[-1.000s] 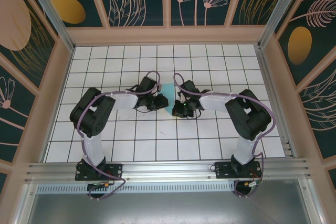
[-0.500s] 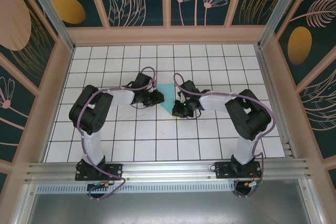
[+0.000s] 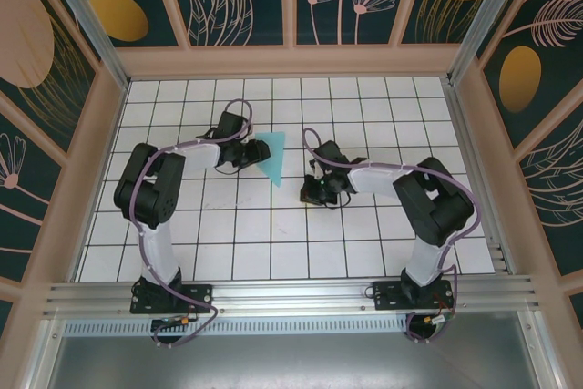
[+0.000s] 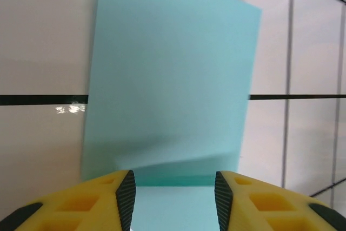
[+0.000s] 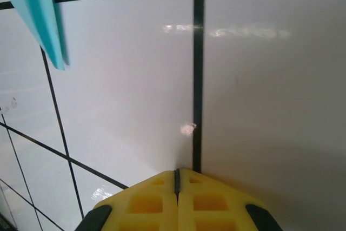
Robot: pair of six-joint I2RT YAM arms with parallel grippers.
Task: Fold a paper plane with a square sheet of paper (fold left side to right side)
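Right pincer (image 3: 313,191) is the nearest thing, down low over the white tabletop with black grid lines (image 3: 364,252). Its yellow fingers (image 5: 146,201) are pressed flat together with nothing between them, and the tip sits right on a grid line.

A bit further out and to its left is the thin turquoise sheet of paper (image 3: 271,157), clear of that pincer. From above it looks roughly like a triangle with the point aimed back at the arm bases. On the right wrist cam a sliver of the paper (image 5: 40,14) pokes in at the top left.

Left pincer (image 3: 244,149) is at the paper's left side. On its own cam the fingers are parted a little and the paper's near end fills the gap, with the rest fanning out wider over the tiles. Honestly can't tell if it's actually squeezing the paper or just straddling it.
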